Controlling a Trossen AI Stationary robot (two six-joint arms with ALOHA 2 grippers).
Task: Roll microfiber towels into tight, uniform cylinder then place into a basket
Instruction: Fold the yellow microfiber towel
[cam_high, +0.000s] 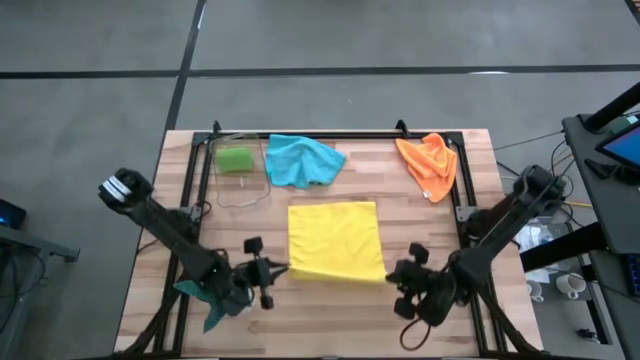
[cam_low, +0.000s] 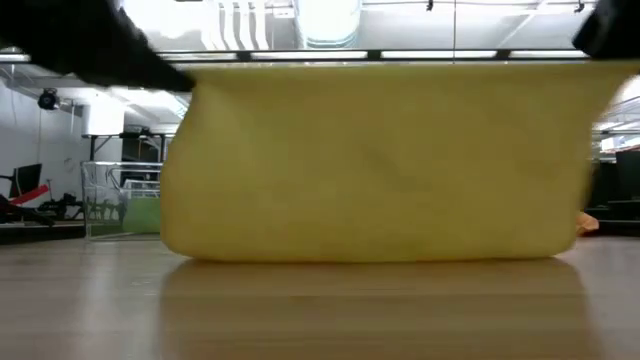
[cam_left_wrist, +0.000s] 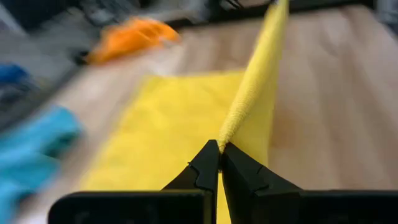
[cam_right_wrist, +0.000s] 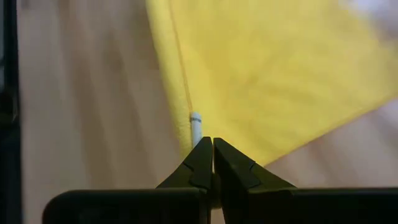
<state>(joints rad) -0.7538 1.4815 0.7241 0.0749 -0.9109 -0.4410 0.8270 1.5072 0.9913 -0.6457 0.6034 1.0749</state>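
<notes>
The yellow towel (cam_high: 335, 240) lies spread in the middle of the table. Its near edge is raised between my two grippers, so in the low view the towel (cam_low: 380, 160) stands like a curtain whose bottom fold rests on the wood. My left gripper (cam_high: 283, 269) is shut on the near-left corner and my right gripper (cam_high: 392, 272) on the near-right corner. The blue towel (cam_high: 305, 160) and the orange towel (cam_high: 430, 165) lie crumpled at the far edge. The green towel (cam_high: 236, 159) sits in the clear basket (cam_high: 243, 185) at the far left. My left gripper pinches the yellow towel's near-left corner (cam_left_wrist: 227, 132) between its two fingertips, coming in low from the table's left and slanting down. The near edge (cam_left_wrist: 261, 62) runs taut from it toward the other gripper. My right gripper pinches the near-right corner (cam_right_wrist: 186, 138) between its two fingertips, beside a small white tag (cam_right_wrist: 196, 118), slanting down from the right. The corner is held off the table and the cloth slopes away onto the wood.
A black metal frame (cam_high: 330, 135) rims the working area. A teal cloth lies crumpled at the near left beside my left arm. Bare wood lies between the yellow towel and the far towels.
</notes>
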